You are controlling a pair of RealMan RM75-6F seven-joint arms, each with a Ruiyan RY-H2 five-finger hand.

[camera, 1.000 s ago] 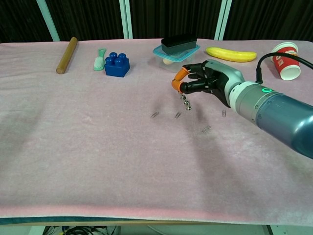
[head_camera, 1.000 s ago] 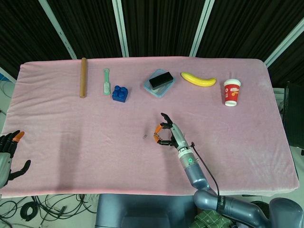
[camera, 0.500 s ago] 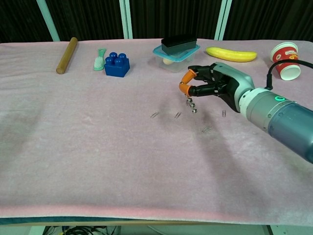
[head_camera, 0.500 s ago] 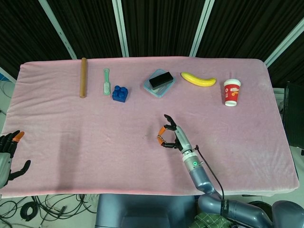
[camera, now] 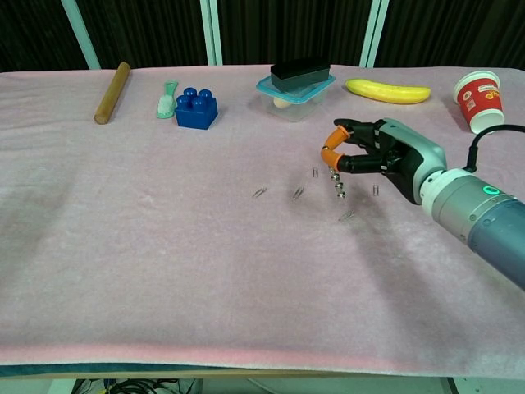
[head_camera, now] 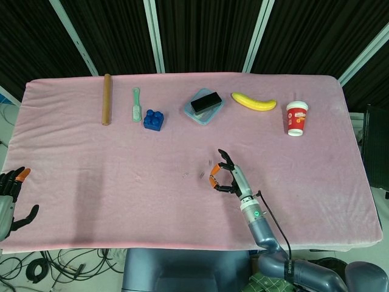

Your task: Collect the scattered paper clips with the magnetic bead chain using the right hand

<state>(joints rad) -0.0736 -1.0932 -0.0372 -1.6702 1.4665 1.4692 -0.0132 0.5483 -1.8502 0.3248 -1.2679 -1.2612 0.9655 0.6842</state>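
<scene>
My right hand (camera: 379, 156) hovers over the pink cloth right of centre, pinching a short magnetic bead chain (camera: 337, 182) that dangles from its orange-tipped fingers. Several small paper clips lie around it: one (camera: 259, 193) to the left, one (camera: 298, 194) closer, one (camera: 315, 172) just left of the chain, one (camera: 346, 217) below it and one (camera: 376, 190) under the hand. In the head view the right hand (head_camera: 230, 178) sits just right of clips (head_camera: 202, 175). My left hand (head_camera: 12, 196) hovers near the table's near left corner, fingers apart and holding nothing.
Along the far side stand a wooden rod (head_camera: 107, 98), a green brush (head_camera: 137, 104), a blue toy brick (head_camera: 154, 119), a clear container with a black block (head_camera: 204, 105), a banana (head_camera: 253, 101) and a red paper cup (head_camera: 296, 118).
My right hand has carried the bead chain rightward and nearer the front edge, uncovering a clip beside the chain. The left hand has stayed put.
</scene>
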